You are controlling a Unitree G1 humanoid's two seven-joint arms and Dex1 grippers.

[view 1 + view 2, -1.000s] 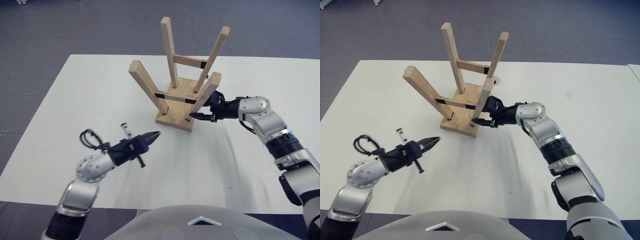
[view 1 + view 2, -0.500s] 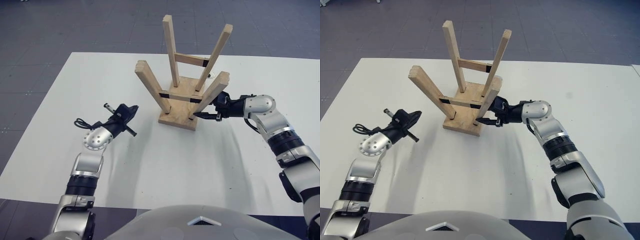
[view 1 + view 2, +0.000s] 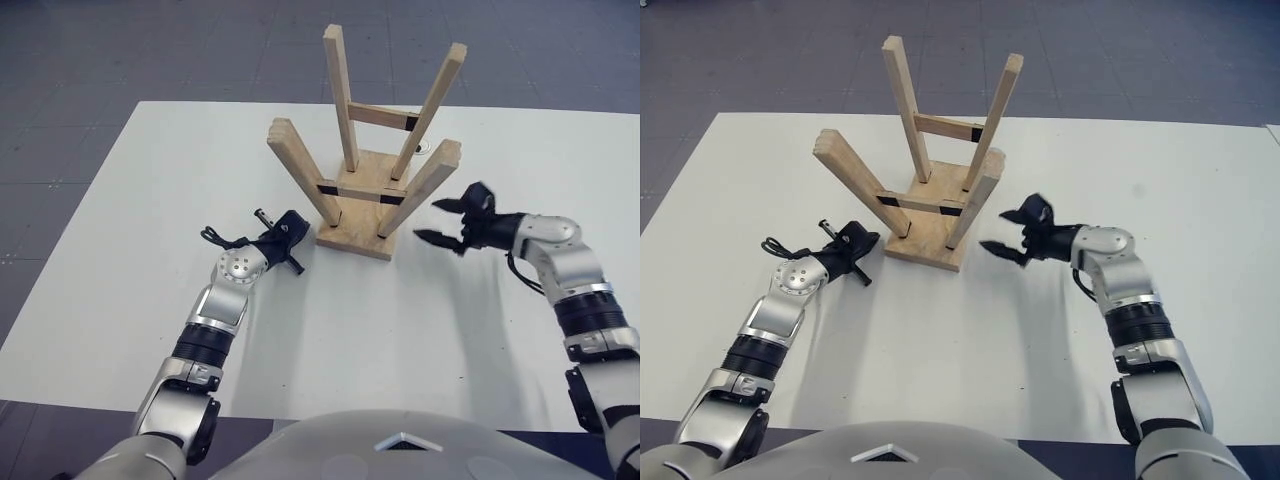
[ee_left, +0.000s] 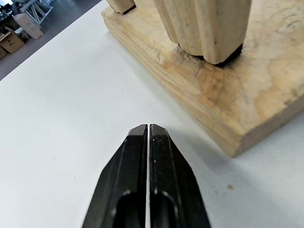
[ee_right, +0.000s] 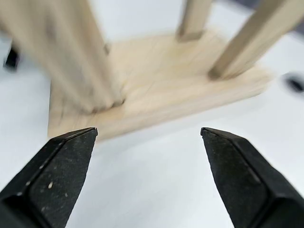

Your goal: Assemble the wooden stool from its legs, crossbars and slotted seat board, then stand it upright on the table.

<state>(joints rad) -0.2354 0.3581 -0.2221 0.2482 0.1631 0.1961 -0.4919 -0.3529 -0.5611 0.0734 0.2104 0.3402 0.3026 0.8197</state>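
Wood stool sits upside down on white table, roughly centre and toward the far side. Seat board lies flat on the tabletop with 4 legs pointing up and splayed outward. Near-left leg leans hard to the left; near-right leg leans right. The 2 far legs rise taller in the head views: far-left leg and far-right leg. 2 crossbars are in place, with dark bands: upper crossbar, banded only at its right end, joins the 2 far legs, lower crossbar, banded at both ends, joins the 2 near legs. Legs are seated in the board; the left wrist view shows 1 leg base plugged into a dark-edged slot.

Left gripper has its fingers pressed together, holding nothing. It sits low over the table just beside the board's left corner, tip aimed at the board edge, with a strip of bare table between them, so no contact.

Right gripper is spread wide and empty. It hovers just right of the stool, level with the near-right leg's lower part, apart from both leg and board. The right wrist view shows the board and leg bases beyond its 2 fingers.
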